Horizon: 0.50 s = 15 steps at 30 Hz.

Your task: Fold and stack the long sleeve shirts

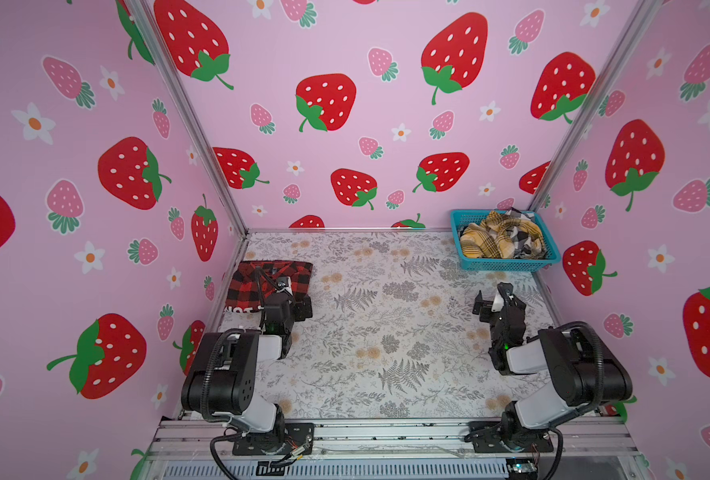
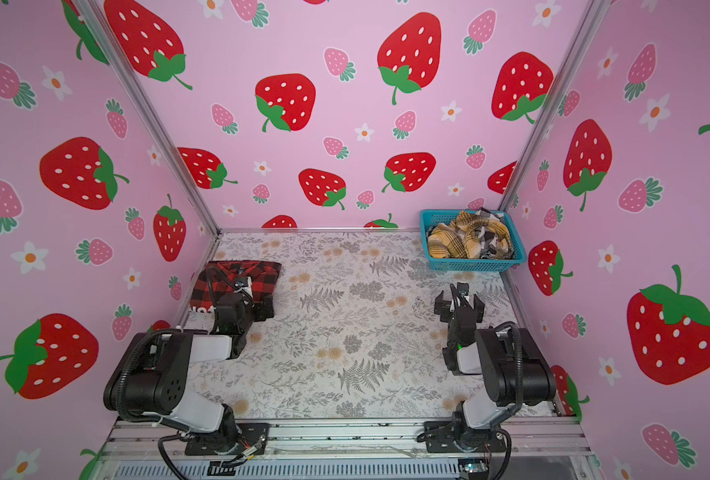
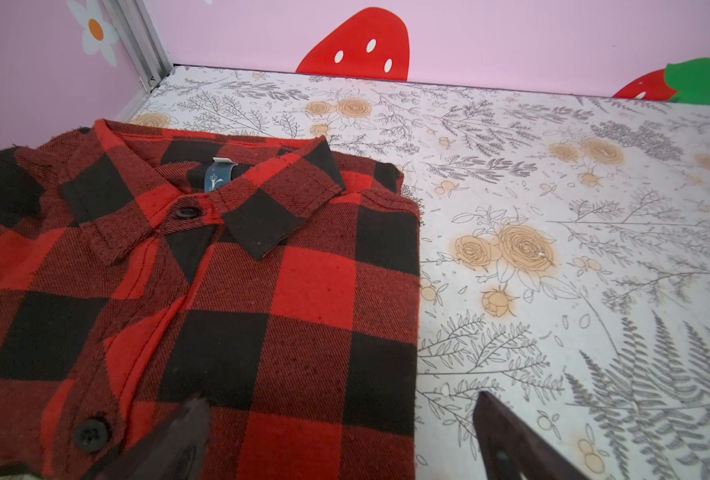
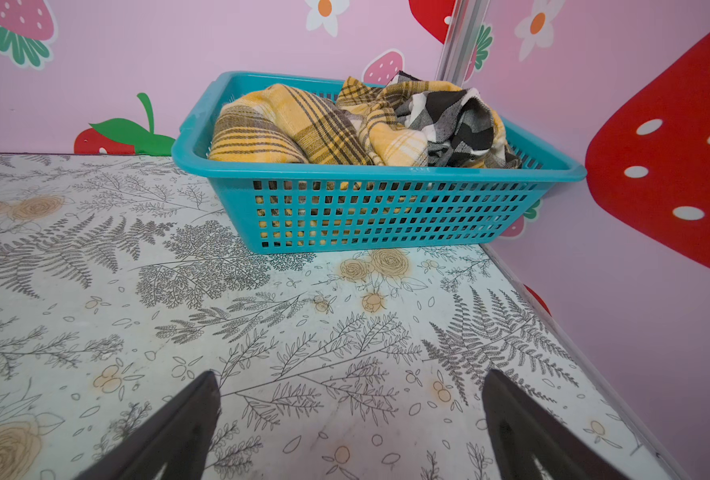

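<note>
The left tool point(image 3: 340, 401) stands with its jaws apart and nothing between them, one jaw over the near edge of the folded red shirt point(image 3: 237, 291), the other over bare desk point(image 3: 553, 291). Whether it touches the cloth I cannot tell. A careless sweep from here could catch that edge and spoil the fold. The right tool point(image 4: 352, 375), likewise wide apart and empty, faces the basket point(image 4: 386, 216) in the far right corner, where the yellow shirt point(image 4: 287, 124) and the black-and-white shirt point(image 4: 457, 120) lie tangled. A deep pinch might lift both, or snagged cloth might drag the light basket along.
</note>
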Each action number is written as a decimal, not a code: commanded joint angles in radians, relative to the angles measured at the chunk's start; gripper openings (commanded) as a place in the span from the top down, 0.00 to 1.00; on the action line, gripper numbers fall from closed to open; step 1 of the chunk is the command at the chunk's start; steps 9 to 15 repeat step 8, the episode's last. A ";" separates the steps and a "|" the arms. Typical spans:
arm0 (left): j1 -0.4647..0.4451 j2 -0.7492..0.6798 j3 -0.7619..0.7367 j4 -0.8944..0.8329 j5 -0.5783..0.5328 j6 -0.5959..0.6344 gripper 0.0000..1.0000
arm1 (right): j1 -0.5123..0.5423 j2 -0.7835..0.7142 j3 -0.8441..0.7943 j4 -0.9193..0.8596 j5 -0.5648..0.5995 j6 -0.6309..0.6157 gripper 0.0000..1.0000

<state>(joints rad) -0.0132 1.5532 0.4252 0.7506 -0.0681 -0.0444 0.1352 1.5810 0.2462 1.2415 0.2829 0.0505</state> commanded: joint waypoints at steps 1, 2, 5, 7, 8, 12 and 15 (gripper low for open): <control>0.010 0.001 0.040 0.000 0.012 0.024 0.01 | 0.001 -0.008 0.007 0.039 -0.003 -0.013 0.00; 0.027 0.008 0.049 -0.007 0.047 0.015 0.01 | 0.001 -0.006 0.008 0.038 -0.002 -0.014 0.00; 0.030 0.009 0.057 -0.022 0.059 0.014 0.01 | 0.001 -0.008 0.007 0.038 -0.003 -0.013 0.00; 0.028 0.004 0.044 0.005 0.057 0.014 0.01 | 0.002 -0.008 0.007 0.039 -0.003 -0.014 0.00; 0.028 -0.012 0.023 0.017 0.060 0.018 0.01 | 0.000 -0.008 0.007 0.039 -0.004 -0.013 0.00; 0.028 -0.012 0.023 0.017 0.060 0.018 0.01 | 0.000 -0.008 0.007 0.039 -0.004 -0.013 0.00; 0.028 -0.012 0.023 0.017 0.060 0.018 0.01 | 0.000 -0.008 0.007 0.039 -0.004 -0.013 0.00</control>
